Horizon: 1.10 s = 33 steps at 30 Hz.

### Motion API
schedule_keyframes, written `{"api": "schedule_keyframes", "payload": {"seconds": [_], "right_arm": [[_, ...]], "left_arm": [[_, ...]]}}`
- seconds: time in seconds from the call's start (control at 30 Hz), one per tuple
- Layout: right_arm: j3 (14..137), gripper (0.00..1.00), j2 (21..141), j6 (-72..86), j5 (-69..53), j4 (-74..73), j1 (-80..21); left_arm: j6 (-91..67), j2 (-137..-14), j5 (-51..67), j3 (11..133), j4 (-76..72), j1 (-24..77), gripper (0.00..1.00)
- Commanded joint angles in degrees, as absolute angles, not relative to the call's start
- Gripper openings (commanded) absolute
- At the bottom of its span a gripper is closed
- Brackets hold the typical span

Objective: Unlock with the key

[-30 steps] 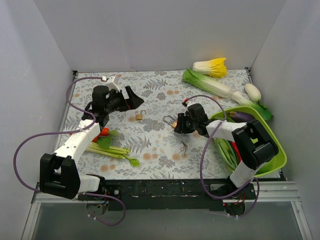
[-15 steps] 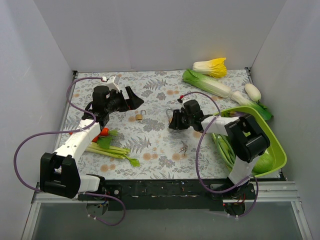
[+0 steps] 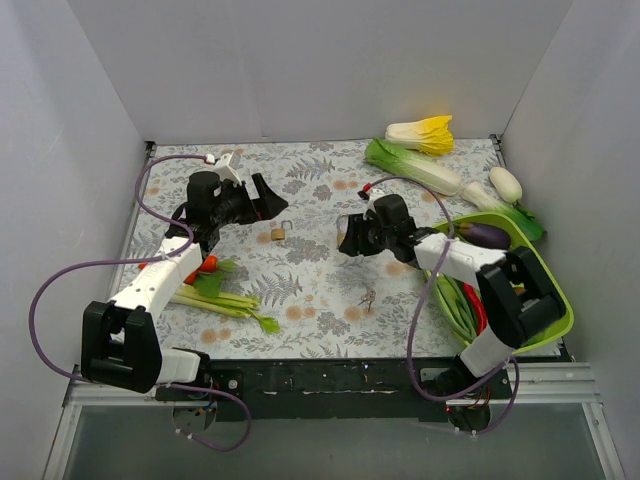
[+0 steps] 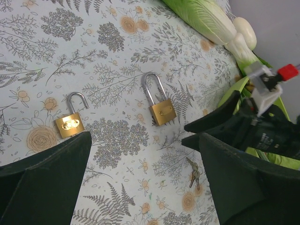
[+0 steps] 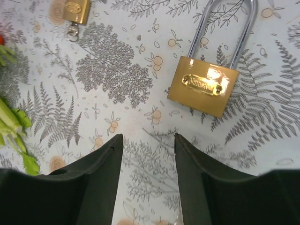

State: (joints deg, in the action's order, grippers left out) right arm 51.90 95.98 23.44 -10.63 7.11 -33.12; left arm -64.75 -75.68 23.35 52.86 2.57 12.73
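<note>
Nothing is being gripped at this moment. The right gripper [image 5: 147, 137] is being held low over the cloth [image 3: 300, 280]. Its fingers are parted by a modest gap, with only fern print between them, just on the near side of the padlock [image 5: 202, 86], whose shackle is seated in the body. The left gripper [image 4: 144, 136] is being held spread wide, up and apart from the small padlock [image 4: 70, 125]. The key [image 4: 193, 176] is being left flat on the cloth, untouched, nearer the bases than the padlock.

The step in hand is judged to be fetching the key, so the right gripper is better drawn back toward it than pushed on to the padlock. As the key is thin and flat, the fingertips should be brought down onto the cloth on either side of a blade or the ring. They should then be closed slowly, so that the key is being lifted by an edge and not skidded away. The padlock will probably need steadying by the left gripper while the key is being inserted.
</note>
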Motion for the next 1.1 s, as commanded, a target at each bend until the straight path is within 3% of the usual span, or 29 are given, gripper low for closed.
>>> {"api": "schedule_keyframes", "payload": {"seconds": [0.0, 0.27, 1.07], "right_arm": [[48.1, 0.58, 84.4, 19.1, -6.1, 0.1, -33.0], [41.3, 0.58, 78.9, 17.5, -5.4, -6.1, -31.8], [31.4, 0.44, 78.2, 25.4, -11.4, -0.5, -31.6]], "left_arm": [[-64.0, -75.1, 23.7, 53.9, 2.6, 12.8, 0.98], [-64.6, -75.7, 24.0, 53.8, 2.7, 12.9, 0.98], [-64.6, -77.2, 24.3, 54.3, 3.7, 13.8, 0.98]]}}
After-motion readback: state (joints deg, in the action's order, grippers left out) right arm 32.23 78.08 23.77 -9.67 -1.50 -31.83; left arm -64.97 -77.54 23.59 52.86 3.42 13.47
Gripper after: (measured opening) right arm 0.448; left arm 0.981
